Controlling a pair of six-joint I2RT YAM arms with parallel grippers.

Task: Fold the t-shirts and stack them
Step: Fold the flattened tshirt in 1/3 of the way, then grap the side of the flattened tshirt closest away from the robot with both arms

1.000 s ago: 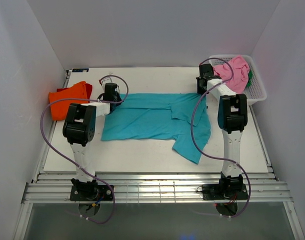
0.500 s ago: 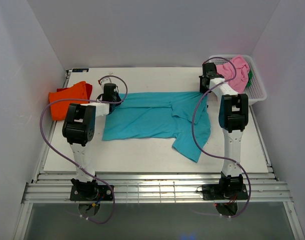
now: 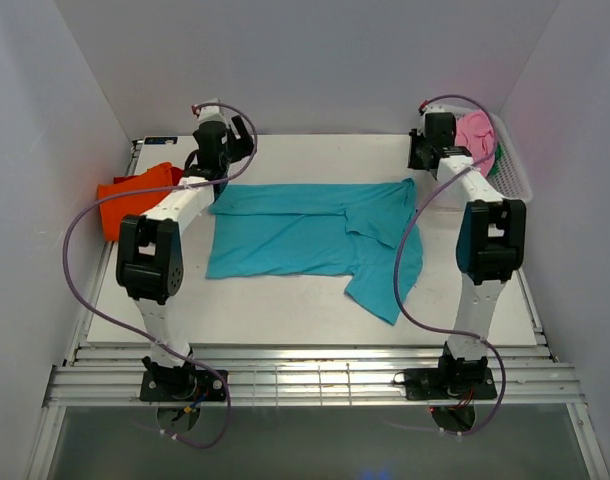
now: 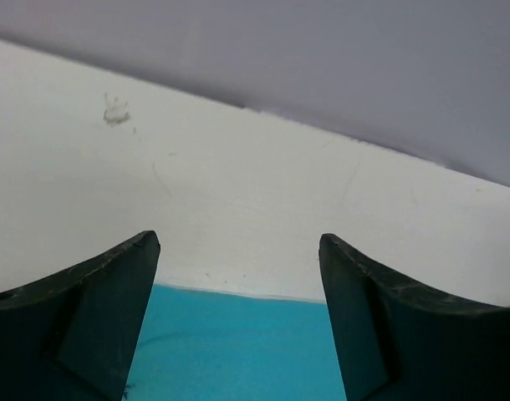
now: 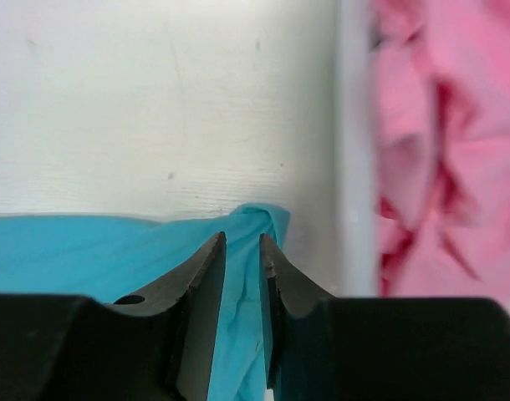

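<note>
White tabletop (image 3: 285,300) carries the teal t-shirt (image 3: 295,230), spread flat with its far edge well beneath both sets of jaws. Left gripper (image 4: 238,241): released, wide, nothing between. Right gripper (image 5: 242,238): jaws narrowly parted well above the bunched far-right corner; a grip cannot be confirmed. Recommendation: smooth the skewed sleeve, then seize both far corners level before folding. The right arm hides part of the basket (image 3: 520,185), but the pink t-shirt (image 5: 439,125) and a green item show.

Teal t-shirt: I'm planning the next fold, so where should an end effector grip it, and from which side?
Probably the far right corner of the teal t-shirt: it is bunched into a small pucker, while the rest lies flat on the table. Come down from above at the far edge, pinching across the pucker.
</note>
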